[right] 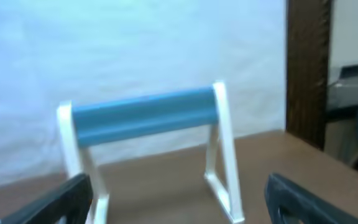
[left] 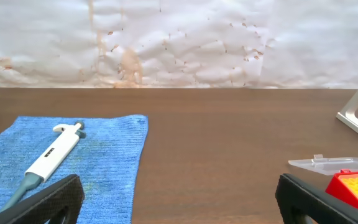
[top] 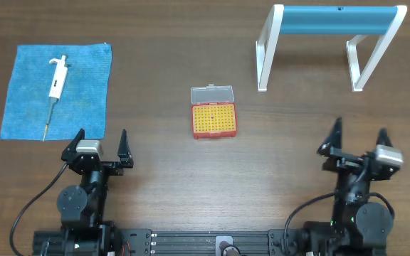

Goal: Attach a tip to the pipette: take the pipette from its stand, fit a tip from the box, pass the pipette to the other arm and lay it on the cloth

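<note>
The white pipette [top: 55, 80] lies on the blue cloth [top: 84, 107] at the far left of the table, a yellow tip [top: 47, 129] fitted at its lower end. The left wrist view has the pipette [left: 53, 157] flat on the cloth [left: 114, 155]. The red tip box [top: 214, 121] sits mid-table with its clear lid open. The stand [top: 333, 21], a blue bar on white legs, holds nothing at the back right; it faces the right wrist view as the stand [right: 145, 115]. My left gripper [top: 98, 146] rests open near the cloth's front edge. My right gripper [top: 358, 139] is moving, open, at the front right.
The tip box [left: 356, 186] with its clear lid shows at the edge of the left wrist view. Bare wooden table lies between the box and both arms. A white wall stands behind the table.
</note>
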`<state>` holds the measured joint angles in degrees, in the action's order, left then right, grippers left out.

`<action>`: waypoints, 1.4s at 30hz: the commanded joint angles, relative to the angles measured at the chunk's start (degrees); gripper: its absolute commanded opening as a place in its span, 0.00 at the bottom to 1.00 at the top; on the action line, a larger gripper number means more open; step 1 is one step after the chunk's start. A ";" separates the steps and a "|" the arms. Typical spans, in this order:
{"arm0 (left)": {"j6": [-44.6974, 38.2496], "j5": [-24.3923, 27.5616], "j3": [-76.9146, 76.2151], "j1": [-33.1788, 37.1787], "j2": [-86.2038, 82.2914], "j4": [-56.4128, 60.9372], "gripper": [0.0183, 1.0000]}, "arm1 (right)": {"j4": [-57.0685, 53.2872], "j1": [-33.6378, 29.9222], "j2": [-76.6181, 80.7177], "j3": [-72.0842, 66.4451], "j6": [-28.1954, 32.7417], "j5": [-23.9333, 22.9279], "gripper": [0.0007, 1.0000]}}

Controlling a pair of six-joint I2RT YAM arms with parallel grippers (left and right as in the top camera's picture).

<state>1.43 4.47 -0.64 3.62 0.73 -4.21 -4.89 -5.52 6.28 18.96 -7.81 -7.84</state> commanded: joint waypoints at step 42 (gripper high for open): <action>0.26 -1.07 0.33 0.28 -0.52 -0.09 1.00 | 0.68 -2.49 -5.79 -18.73 0.00 8.50 0.90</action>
<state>1.43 4.47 -0.62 3.62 0.73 -4.21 -3.75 -7.88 0.84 0.36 -7.81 0.16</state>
